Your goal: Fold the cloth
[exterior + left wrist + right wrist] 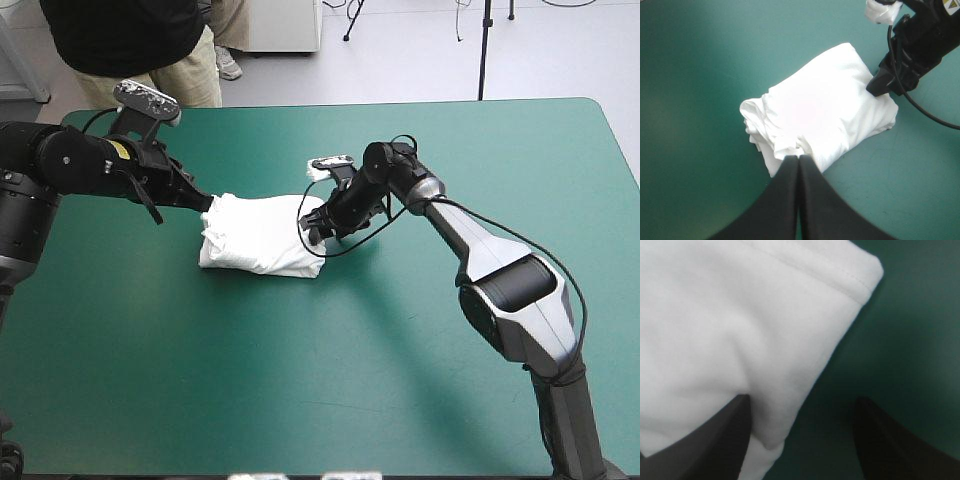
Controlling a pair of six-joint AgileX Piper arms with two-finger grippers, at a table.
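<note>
The white T-shirt (262, 236) lies as a folded bundle on the teal-green cover, a little left of the table's middle. My left gripper (208, 203) is high above the table, clear of the bundle. In the left wrist view its fingers meet in one arch (799, 160), with nothing held at the tips. My right gripper (316, 229) is at the bundle's right end and stands open. In the right wrist view one finger (725, 440) rests against the T-shirt's hemmed edge (740, 325), the other (885, 440) is over bare cover. The right gripper (883, 84) also shows in the left wrist view.
The bundle sits well away from every table edge. Teal-green cover (300, 380) spreads around it on all sides, widest toward the near edge and the right.
</note>
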